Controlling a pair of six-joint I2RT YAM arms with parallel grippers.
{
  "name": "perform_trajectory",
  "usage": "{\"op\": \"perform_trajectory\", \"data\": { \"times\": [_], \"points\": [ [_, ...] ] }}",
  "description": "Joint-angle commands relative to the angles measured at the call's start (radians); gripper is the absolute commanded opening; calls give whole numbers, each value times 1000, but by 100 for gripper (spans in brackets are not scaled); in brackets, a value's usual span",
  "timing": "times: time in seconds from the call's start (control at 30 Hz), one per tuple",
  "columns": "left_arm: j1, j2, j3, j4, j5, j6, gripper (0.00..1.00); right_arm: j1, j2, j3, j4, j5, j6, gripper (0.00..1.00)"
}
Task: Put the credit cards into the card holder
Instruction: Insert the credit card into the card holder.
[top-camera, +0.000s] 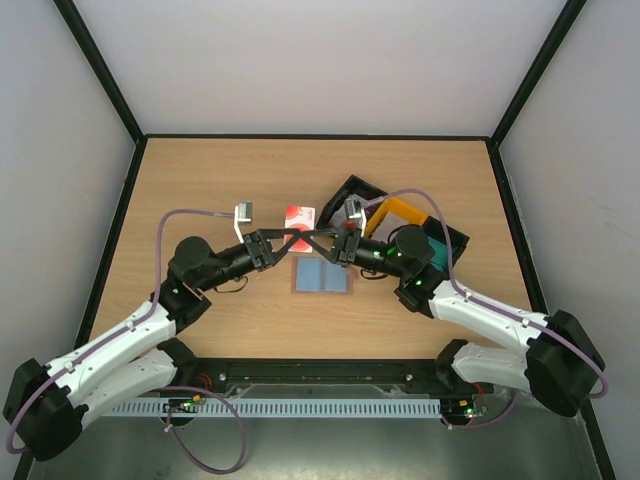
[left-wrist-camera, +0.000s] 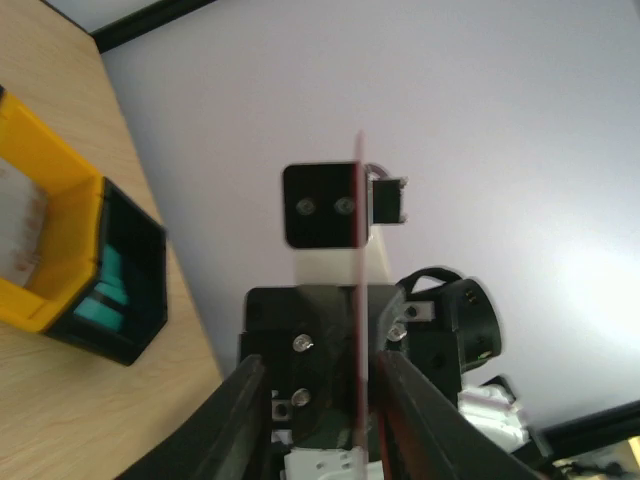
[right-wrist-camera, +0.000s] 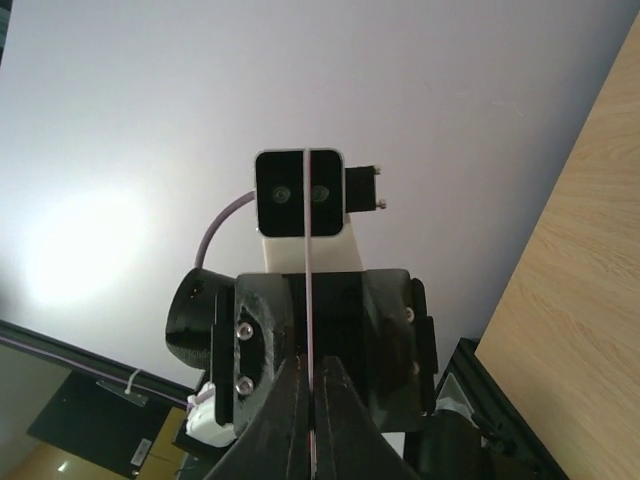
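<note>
A red-and-white credit card (top-camera: 300, 218) is held upright above the table between both grippers. My right gripper (top-camera: 318, 238) is shut on its edge; in the right wrist view the card (right-wrist-camera: 308, 250) shows edge-on, pinched between the fingertips of that gripper (right-wrist-camera: 311, 420). My left gripper (top-camera: 290, 236) is open around the same card (left-wrist-camera: 360, 250), which stands close to one finger (left-wrist-camera: 400, 410) with a wide gap to the other. The card holder (top-camera: 322, 276) lies open and flat on the table just below the grippers. Teal cards (top-camera: 437, 252) lie in the black tray.
A black tray (top-camera: 452, 240) and a yellow tray (top-camera: 405, 212) stand at the back right, right behind my right arm. The left wrist view shows the yellow tray (left-wrist-camera: 40, 250) with a whitish card (left-wrist-camera: 18, 220) and the black tray (left-wrist-camera: 135, 255) with teal cards (left-wrist-camera: 105, 290).
</note>
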Motion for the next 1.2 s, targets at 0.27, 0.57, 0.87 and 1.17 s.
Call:
{"op": "perform_trajectory", "data": {
  "times": [0.27,0.57,0.87,1.17],
  "points": [
    [-6,-99,15,-503,-376,321,100,-41,-33,125,-484,196,-288,2],
    [-3,77,54,-545,-371,459,100,-101,-43,85,-733,347,-412,2],
    [-3,464,154,-525,-277,467,62,-122,59,31,-694,331,-422,2],
    [-3,619,139,-457,-241,477,31,-123,220,-33,-540,234,-373,2]
  ]
}}
